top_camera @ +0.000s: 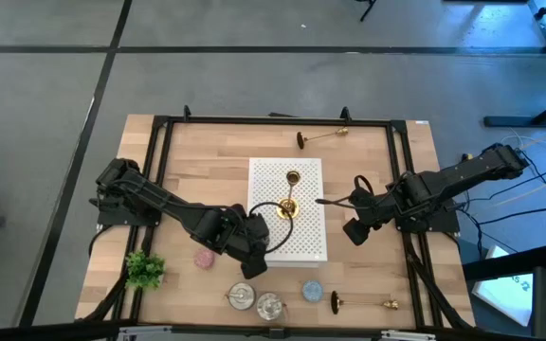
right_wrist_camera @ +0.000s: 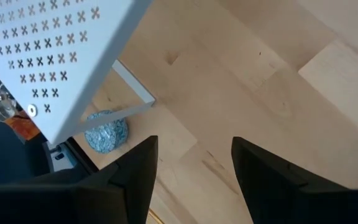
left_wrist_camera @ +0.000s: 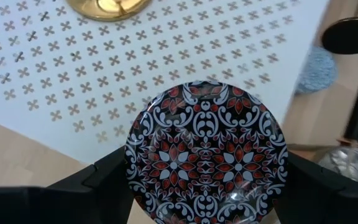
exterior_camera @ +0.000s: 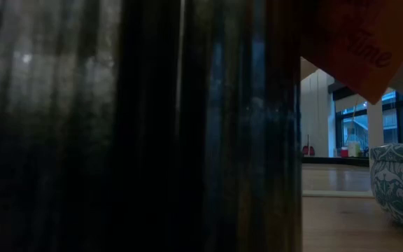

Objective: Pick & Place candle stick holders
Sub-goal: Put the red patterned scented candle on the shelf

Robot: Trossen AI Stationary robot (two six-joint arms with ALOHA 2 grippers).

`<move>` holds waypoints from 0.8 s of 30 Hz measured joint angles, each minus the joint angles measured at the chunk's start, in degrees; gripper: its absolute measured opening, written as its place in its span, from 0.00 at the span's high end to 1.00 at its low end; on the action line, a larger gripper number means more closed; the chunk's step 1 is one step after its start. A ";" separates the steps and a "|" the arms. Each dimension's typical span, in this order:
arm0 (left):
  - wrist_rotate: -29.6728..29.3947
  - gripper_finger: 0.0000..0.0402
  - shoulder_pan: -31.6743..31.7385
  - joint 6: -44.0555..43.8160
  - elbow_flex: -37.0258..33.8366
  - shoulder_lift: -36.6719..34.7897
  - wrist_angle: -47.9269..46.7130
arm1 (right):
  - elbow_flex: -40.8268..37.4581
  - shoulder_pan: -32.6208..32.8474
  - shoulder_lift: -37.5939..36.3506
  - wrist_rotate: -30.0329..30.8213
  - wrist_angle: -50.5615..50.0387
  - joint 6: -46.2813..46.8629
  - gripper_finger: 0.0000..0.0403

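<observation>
One gold candle stick holder (top_camera: 292, 195) stands upright on the white perforated tray (top_camera: 306, 242); its gold base (left_wrist_camera: 107, 6) also shows in the left wrist view. A second holder (top_camera: 320, 138) lies on its side by the far edge. A third (top_camera: 363, 303) lies near the front edge. My left gripper (top_camera: 254, 248) is over the tray's near-left part, shut on a round disc (left_wrist_camera: 207, 158) patterned black, red and white. My right gripper (top_camera: 351, 216) hangs open beside the tray's right edge, nothing between its fingers (right_wrist_camera: 135, 168). My left gripper pinches the patterned disc between its two fingers, one on each of two opposite points of the rim (left_wrist_camera: 129, 168). The fingers slant down toward the tray. The disc's patterned face is turned toward the wrist camera, and it sits above the tray's near edge.
Along the front edge are a green plant (top_camera: 145, 270), a pink disc (top_camera: 203, 258), two glass pots (top_camera: 242, 298) (top_camera: 271, 305) and a blue disc (top_camera: 311, 291). A black frame (top_camera: 159, 152) rims the table. A dark thing blocks most of the low view.
</observation>
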 joint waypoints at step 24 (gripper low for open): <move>1.59 0.23 0.73 1.69 0.00 0.00 0.14 | 0.02 2.38 -0.02 2.38 0.07 1.92 0.48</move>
